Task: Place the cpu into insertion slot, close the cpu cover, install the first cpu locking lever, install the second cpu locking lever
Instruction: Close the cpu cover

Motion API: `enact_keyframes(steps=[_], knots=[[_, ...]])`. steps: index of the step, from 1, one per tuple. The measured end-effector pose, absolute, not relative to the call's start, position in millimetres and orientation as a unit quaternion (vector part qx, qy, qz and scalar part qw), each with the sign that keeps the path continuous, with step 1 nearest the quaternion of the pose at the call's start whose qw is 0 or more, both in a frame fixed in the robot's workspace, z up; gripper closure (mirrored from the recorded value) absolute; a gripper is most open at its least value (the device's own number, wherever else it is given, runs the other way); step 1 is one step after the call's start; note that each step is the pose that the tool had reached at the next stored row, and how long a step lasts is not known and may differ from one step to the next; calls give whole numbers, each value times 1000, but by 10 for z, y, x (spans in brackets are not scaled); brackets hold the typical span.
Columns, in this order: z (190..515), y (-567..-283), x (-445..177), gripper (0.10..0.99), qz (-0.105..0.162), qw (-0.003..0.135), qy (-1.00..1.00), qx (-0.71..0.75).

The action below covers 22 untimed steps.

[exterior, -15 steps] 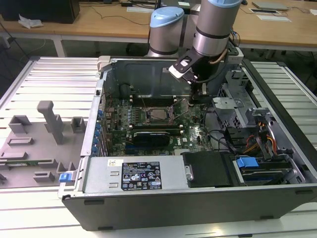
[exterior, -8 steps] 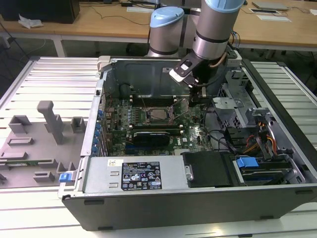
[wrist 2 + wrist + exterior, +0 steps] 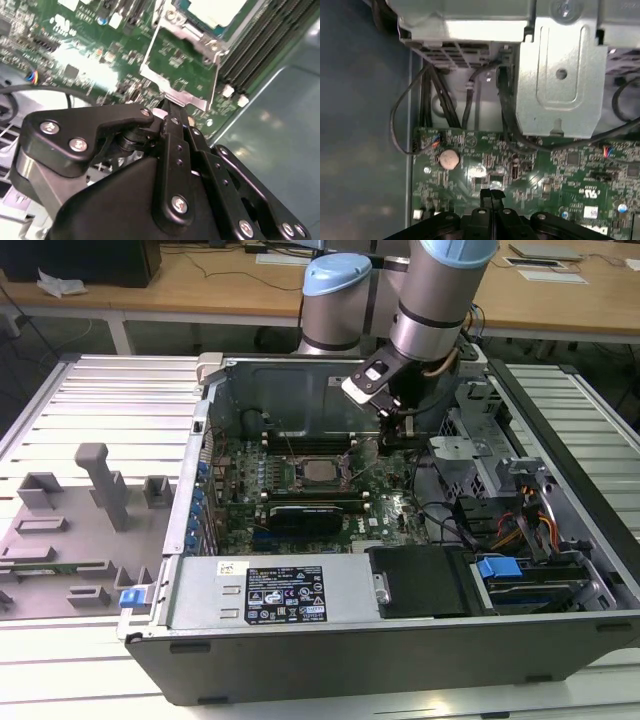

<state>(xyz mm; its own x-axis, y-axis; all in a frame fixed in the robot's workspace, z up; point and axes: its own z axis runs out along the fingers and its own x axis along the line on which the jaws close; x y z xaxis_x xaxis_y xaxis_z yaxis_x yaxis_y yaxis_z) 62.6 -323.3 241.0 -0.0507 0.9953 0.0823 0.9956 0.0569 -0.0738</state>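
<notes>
Jaws shut and empty beside cpu cover (image 3: 181, 95) edge

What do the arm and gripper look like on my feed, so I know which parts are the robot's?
The arm is made of round silver-grey tubes with pale blue joint caps. A small white-and-black block sits at its wrist. The gripper is matte black, built of jointed link bars fastened with silver screws.
</notes>
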Motion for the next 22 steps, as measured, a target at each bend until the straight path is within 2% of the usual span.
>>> enact_keyframes(steps=[1,5,15,22], knots=[[2410,-3233,627,980,1,59,-725,-687],[2410,-3229,608,980,1,59,-725,-687],[2410,-3145,162,980,-2,55,-725,-687],[2388,-3144,22,980,-8,35,-726,-687]])
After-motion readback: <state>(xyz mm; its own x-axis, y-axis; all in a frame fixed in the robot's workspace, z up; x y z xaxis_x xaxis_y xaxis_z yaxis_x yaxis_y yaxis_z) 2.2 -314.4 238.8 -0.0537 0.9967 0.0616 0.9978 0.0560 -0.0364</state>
